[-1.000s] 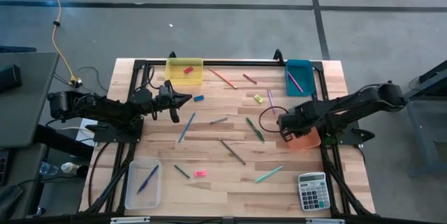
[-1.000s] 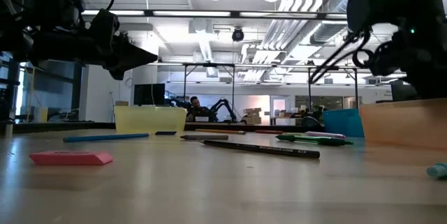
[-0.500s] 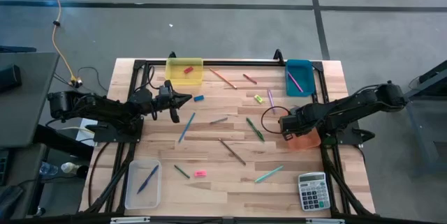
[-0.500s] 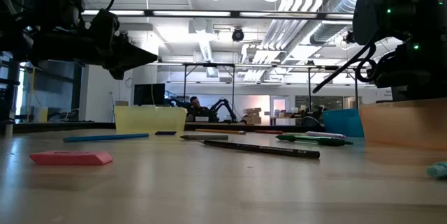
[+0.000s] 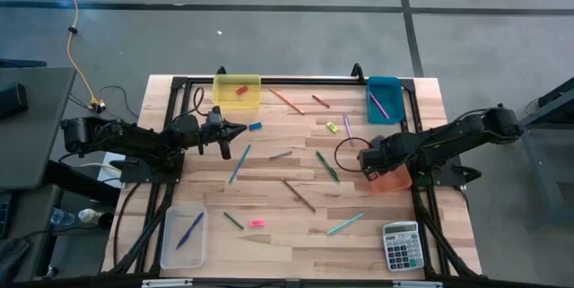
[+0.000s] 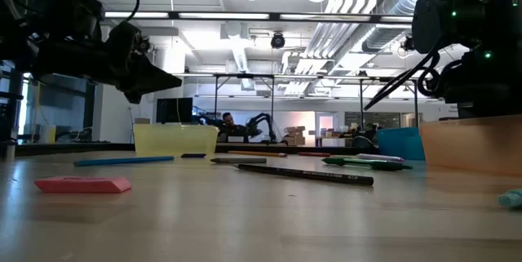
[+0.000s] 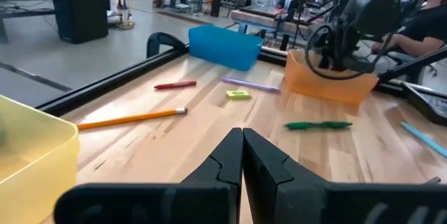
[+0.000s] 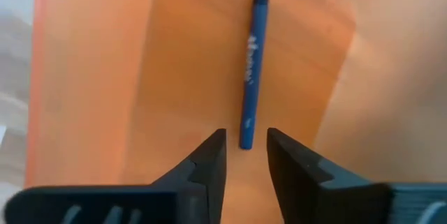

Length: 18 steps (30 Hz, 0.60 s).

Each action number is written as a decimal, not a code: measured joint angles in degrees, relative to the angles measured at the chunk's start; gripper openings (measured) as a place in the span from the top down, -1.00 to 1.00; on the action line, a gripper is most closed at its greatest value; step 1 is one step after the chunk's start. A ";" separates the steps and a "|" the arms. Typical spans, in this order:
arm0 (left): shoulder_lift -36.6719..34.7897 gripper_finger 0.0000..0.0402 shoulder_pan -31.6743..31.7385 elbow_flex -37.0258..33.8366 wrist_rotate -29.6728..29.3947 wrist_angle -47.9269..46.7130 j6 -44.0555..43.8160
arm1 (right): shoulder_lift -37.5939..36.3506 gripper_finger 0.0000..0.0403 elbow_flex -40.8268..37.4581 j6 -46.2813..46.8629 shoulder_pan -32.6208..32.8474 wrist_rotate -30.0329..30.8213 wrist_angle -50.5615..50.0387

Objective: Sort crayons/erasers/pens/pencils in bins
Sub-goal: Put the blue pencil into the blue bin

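While right end effector (image 8: 244,155) gapes over blue crayon (image 8: 252,63) in orange bin (image 8: 91,77), left end effector (image 7: 242,155) pinched together

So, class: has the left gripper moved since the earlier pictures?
Yes. In the low view the left gripper has come down slightly.

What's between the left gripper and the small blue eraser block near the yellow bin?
Nothing visible. The left gripper, shut, hovers just beside the small blue eraser block; only bare wooden tabletop lies between them. The translucent yellow bin sits close behind.
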 joint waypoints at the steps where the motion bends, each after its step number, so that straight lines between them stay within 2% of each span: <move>1: 0.00 1.00 0.00 0.00 0.39 0.01 0.03 | 0.00 0.50 0.03 -0.28 0.00 -0.64 -0.13; 5: 0.00 1.00 0.00 0.00 3.37 0.02 1.21 | 0.00 0.52 0.70 -3.31 0.02 -4.06 -1.48; 10: 0.00 1.00 0.00 0.00 3.74 -0.03 1.49 | -1.09 0.70 2.88 -9.02 0.04 -4.42 -5.12; 15: 0.00 1.00 -0.04 0.02 3.71 -0.41 1.44 | -6.14 0.95 4.55 -15.07 0.06 -1.78 -6.52; 18: 0.00 1.00 -0.04 0.02 3.72 -0.42 1.11 | -10.86 0.98 4.90 -17.29 0.07 1.54 -5.08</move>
